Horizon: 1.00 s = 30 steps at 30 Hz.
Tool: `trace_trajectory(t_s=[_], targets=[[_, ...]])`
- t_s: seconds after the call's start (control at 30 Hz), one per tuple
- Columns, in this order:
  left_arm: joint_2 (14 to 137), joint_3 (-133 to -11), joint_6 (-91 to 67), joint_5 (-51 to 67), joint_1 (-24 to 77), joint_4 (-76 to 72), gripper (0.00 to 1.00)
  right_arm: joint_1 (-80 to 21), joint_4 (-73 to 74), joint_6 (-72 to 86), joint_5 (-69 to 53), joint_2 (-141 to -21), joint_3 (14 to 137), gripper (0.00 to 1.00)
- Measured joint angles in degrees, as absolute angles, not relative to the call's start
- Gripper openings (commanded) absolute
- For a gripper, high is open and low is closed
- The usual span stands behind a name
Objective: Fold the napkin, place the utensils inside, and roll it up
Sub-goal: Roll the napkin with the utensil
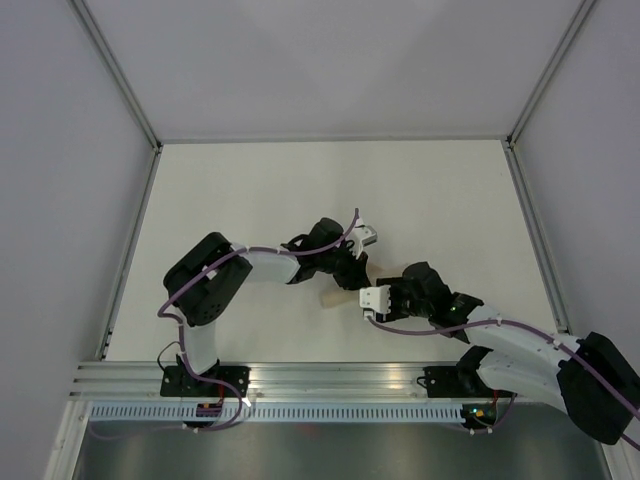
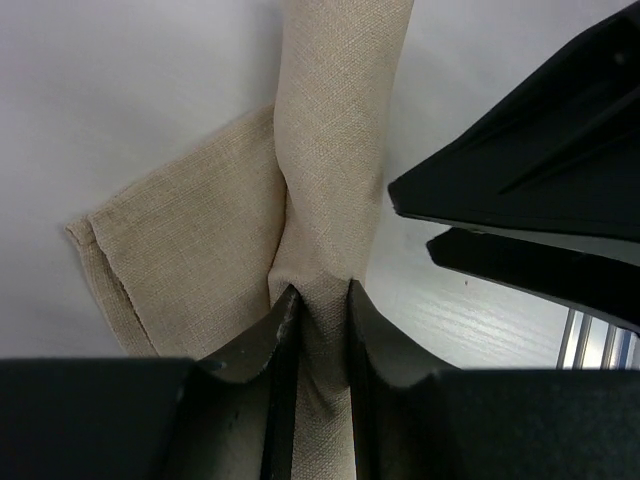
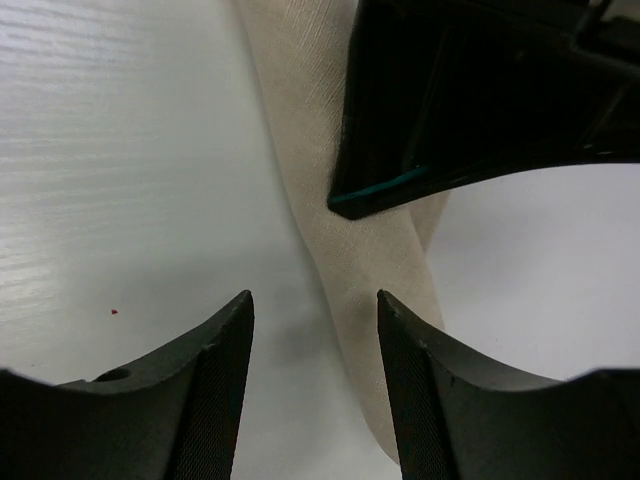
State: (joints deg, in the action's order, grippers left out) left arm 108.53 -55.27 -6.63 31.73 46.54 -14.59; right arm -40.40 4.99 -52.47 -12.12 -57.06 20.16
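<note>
Plenty of bare table (image 1: pixel 300 190) all round the arms. Left gripper (image 2: pixel 320 295) was pinching the napkin (image 2: pixel 340 120) near the middle; right gripper (image 3: pixel 314 297) hung spread just beside it.

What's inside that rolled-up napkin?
Only tan cloth shows. The napkin is wrapped into a tube, pinched by the left claw. Its folds cover whatever is inside; no utensil peeks out in any view.
</note>
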Motion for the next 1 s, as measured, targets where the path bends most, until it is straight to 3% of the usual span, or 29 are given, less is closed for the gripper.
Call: trace_trajectory(t_s=[0.3,0.4,0.43,0.53,0.7,0.83,1.0], targets=[[109.45,-56.38,-6.79,33.54,45.91,-13.47,0.02,-42.94,-6.31,-54.48,-5.39,-65.06,17.10,0.54],[109.97,-56.95,-6.81,34.02,45.39,-13.15,0.02,-43.03,-9.91,-55.00,-3.97,-67.70,17.10,0.40],[110.15,-57.12,-6.81,34.22,45.21,-13.02,0.02,-43.03,-11.00,-55.48,-3.44,-68.55,17.10,0.24],[110.43,-57.54,-6.81,34.70,44.71,-12.64,0.03,-43.00,-13.43,-55.99,-2.24,-70.13,17.41,0.14],[110.43,-57.52,-6.98,34.87,43.77,-12.56,0.24,-43.03,-12.23,-56.80,-2.00,-72.40,19.70,0.04],[108.95,-55.77,-8.21,34.33,42.89,-12.56,0.45,-43.03,-7.84,-56.73,-3.79,-74.30,23.46,0.03],[103.68,-50.52,-11.25,28.80,41.91,-12.25,0.56,-42.92,-2.11,-56.58,-6.85,-76.29,27.70,0.03]])
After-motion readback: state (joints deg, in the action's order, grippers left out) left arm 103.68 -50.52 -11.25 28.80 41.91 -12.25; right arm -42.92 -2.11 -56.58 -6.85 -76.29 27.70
